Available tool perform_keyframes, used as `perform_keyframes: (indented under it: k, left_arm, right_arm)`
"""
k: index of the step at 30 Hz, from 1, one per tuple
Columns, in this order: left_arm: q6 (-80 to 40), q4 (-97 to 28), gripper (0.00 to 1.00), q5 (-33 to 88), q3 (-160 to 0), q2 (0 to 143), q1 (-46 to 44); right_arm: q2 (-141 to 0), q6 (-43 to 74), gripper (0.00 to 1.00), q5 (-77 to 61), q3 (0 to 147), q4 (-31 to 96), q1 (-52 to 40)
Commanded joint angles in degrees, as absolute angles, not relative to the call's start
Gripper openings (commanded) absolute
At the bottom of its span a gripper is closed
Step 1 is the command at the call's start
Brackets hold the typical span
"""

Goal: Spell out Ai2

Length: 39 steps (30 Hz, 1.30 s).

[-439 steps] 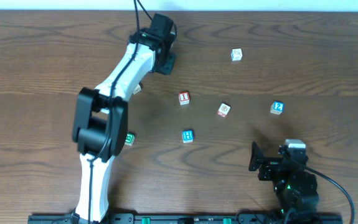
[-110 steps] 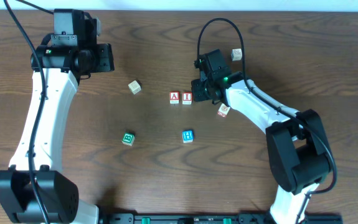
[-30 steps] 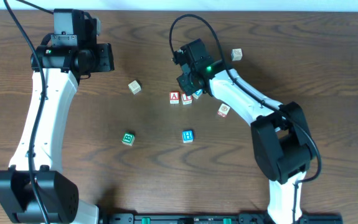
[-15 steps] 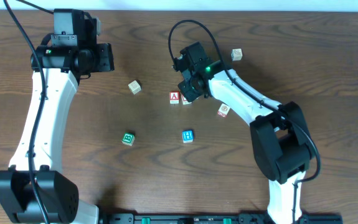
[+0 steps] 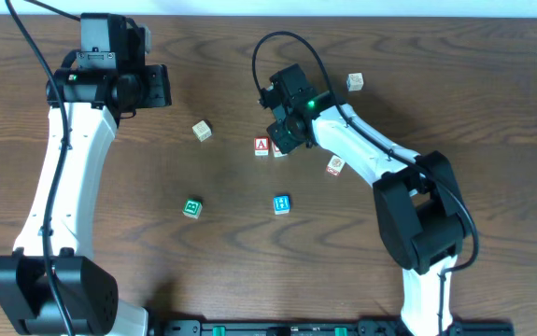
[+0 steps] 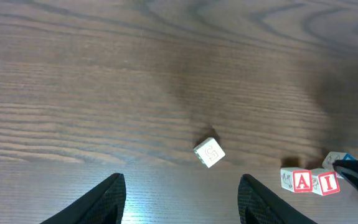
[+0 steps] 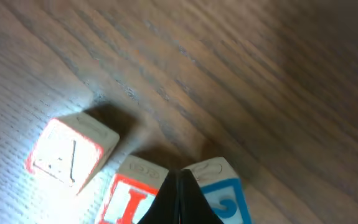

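Three blocks sit in a row. The red A block (image 5: 261, 146) (image 7: 73, 152) (image 6: 302, 181) is on the left, apart from the others. The red I block (image 7: 129, 196) (image 6: 328, 182) and the blue 2 block (image 7: 223, 190) lie side by side. My right gripper (image 5: 283, 143) (image 7: 180, 193) is shut, empty, its tips wedged between the I and the 2. In the overhead view it hides most of those two blocks. My left gripper (image 5: 162, 86) (image 6: 182, 205) hangs open and empty far to the upper left, above bare table.
Loose blocks lie around: a cream one (image 5: 202, 131) (image 6: 209, 152) left of the row, a green one (image 5: 191, 207), a blue H block (image 5: 282, 203), one at the right (image 5: 335, 165) and one at the back (image 5: 355, 82).
My right gripper has moved far across and down onto the I and 2 blocks, covering the blue block's edge. The left arm has risen and moved left.
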<state>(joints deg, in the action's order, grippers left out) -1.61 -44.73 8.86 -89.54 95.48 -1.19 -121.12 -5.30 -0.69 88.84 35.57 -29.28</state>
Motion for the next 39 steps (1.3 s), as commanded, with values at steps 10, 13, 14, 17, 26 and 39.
perform_keyframes:
  k: [10, 13, 14, 17, 26, 39]
  left_arm:
    - [-1.2, -44.4, 0.59, 9.3, -89.1, 94.4, -1.1]
    - [-1.2, -44.1, 0.59, 9.3, -89.1, 94.4, -1.1]
    - [-1.2, -44.1, 0.59, 9.3, -89.1, 94.4, -1.1]
    - [-1.2, -44.0, 0.59, 9.3, -89.1, 94.4, -1.1]
    - [-1.2, -43.9, 0.59, 9.3, -89.1, 94.4, -1.1]
    - [-1.2, -43.6, 0.59, 9.3, -89.1, 94.4, -1.1]
  right_arm:
    - [-121.9, -7.0, 0.01, 0.2, 89.5, 34.9, -29.7]
    - [-121.9, -7.5, 0.01, 0.2, 89.5, 35.7, -29.7]
    - [-121.9, -7.6, 0.01, 0.2, 89.5, 35.9, -29.7]
    - [-121.9, -7.8, 0.01, 0.2, 89.5, 36.9, -29.7]
    - [-121.9, -7.8, 0.01, 0.2, 89.5, 38.0, -29.7]
    - [-121.8, -7.8, 0.01, 0.2, 90.5, 37.8, -29.7]
